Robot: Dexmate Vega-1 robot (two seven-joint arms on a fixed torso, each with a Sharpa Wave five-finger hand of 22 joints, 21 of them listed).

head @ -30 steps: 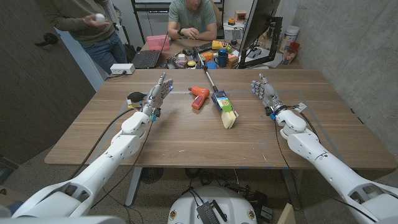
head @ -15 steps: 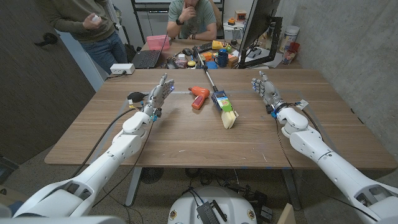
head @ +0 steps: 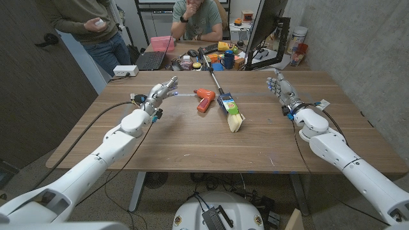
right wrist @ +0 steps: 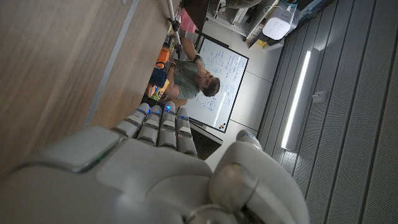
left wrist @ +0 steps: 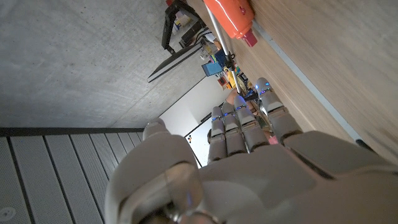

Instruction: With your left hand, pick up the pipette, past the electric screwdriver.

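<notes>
The orange electric screwdriver [head: 203, 100] lies at the table's far middle; its body [left wrist: 229, 14] also shows ahead of my left fingers. A thin pale strip [head: 184, 94] lies between my left hand and the screwdriver, and I cannot tell whether it is the pipette. My left hand [head: 158, 94] hovers low to the left of the screwdriver, fingers stretched toward it, holding nothing. My right hand [head: 283, 91] stands upright at the far right with its fingers apart and nothing in it.
A long-handled brush [head: 228, 105] with a blue-and-yellow head lies right of the screwdriver. A black round object [head: 137, 99] with a cable sits by my left hand. A white box [head: 126, 70] and a laptop [head: 151, 61] stand beyond the far edge. Two people are behind.
My left hand has tipped forward, its fingers now pointing toward the screwdriver. My right hand has moved up and slightly right. Screwdriver and brush have not moved.
</notes>
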